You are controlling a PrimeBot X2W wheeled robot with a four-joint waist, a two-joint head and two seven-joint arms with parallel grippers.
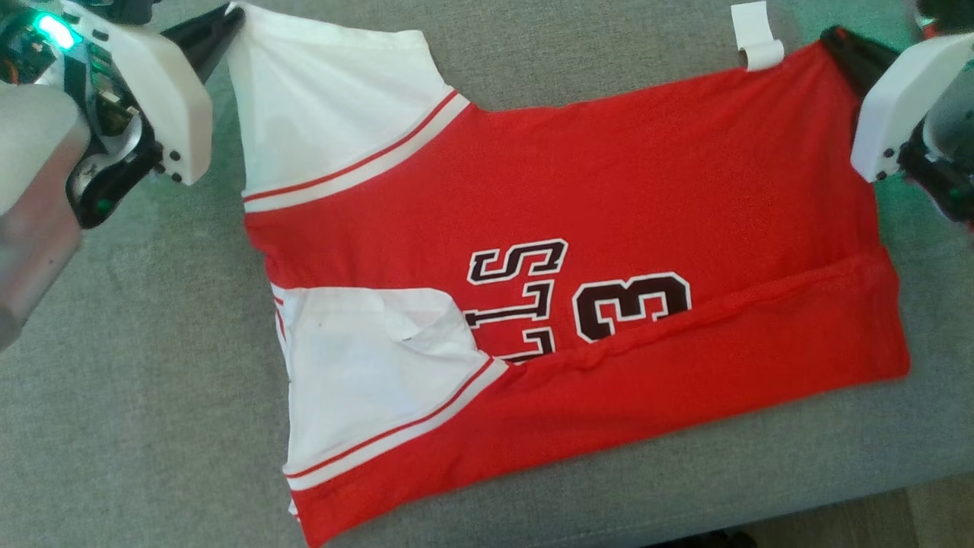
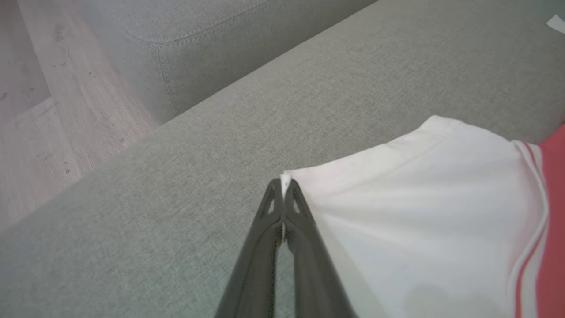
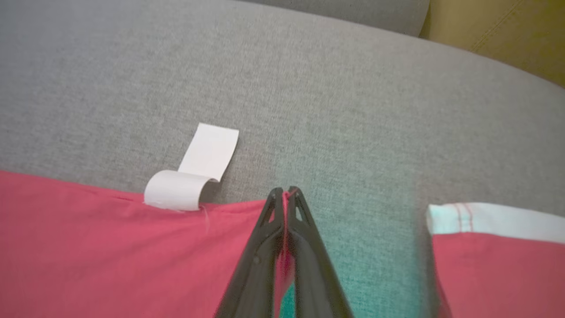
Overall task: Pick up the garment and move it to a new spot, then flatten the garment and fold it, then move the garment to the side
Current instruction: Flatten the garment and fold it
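1. The left gripper (image 1: 227,27) is clamped shut on just the tip of the far white sleeve (image 1: 327,99), at the far-left corner of the jersey (image 1: 647,175). That's a tiny bite, so I reckon one uneven tug pulls the fabric straight out.
2. The jersey lies flat on the grey sofa cushion (image 1: 152,380), sleeves left, hem right, with the near flap (image 1: 761,335) already doubled over. If the arms sweep at different speeds, the middle probably sags and that flap flops open.
3. The white care label (image 1: 757,42) pokes past the far edge and could end up creased crooked inside the fold.
4. The right gripper (image 1: 837,42) is pinched closed on the far-right red hem corner. Can't tell how many layers it has. If it's only one, the fold goes skewed.
5. The near-right corner sits close to the cushion's lip, so drag it nearer and it could slide onto the wood floor (image 1: 875,517).
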